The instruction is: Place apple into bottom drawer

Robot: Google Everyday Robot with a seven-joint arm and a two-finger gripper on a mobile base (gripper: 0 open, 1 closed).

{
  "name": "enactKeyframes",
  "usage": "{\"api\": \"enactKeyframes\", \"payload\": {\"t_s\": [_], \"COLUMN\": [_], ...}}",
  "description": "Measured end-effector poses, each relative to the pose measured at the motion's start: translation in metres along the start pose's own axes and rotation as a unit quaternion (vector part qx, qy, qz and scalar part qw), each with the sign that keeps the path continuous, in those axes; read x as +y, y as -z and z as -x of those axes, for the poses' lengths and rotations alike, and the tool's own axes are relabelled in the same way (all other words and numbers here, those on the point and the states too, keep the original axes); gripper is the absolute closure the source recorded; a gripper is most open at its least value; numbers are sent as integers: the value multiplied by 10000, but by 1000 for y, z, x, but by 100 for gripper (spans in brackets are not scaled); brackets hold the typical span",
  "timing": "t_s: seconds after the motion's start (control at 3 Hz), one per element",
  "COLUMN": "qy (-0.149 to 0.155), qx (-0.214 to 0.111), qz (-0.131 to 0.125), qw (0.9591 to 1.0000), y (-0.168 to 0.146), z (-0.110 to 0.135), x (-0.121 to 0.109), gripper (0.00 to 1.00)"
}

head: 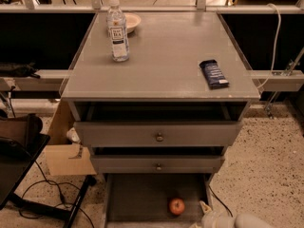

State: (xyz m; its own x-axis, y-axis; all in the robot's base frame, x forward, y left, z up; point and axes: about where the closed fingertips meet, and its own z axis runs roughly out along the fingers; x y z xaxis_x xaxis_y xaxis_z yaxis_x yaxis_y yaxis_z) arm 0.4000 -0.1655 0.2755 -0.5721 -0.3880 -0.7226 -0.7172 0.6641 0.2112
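Smooth-skinned apple (pixel 176 206) lies on the matt grey drawer (pixel 137 198), just beside the smooth, pale plastic gripper (pixel 205 210) at its front edge.

I count one apple (pixel 176 206) in one bottom drawer (pixel 137 198), the lowest of three drawers. Above it are one middle drawer front (pixel 128 165) and one top drawer front (pixel 118 134), each with one knob. The cabinet top (pixel 166 56) carries one bottle (pixel 117 30) and one bowl (pixel 131 22) far left, and one dark packet (pixel 213 73) at right. One gripper (pixel 204 211) is near right, just beside the apple.
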Motion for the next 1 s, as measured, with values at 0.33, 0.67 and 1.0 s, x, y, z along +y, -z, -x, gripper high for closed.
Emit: {"api": "enactKeyframes", "payload": {"t_s": [0.33, 0.67, 1.0], "qy": [-85, -146, 562], "qx": [820, 1205, 1161], "qz": [247, 173, -237], "qw": [9963, 9925, 9914], "y": [56, 101, 147], "z": [8, 22, 58], "x": [45, 75, 89], "gripper": [0, 0, 0]}}
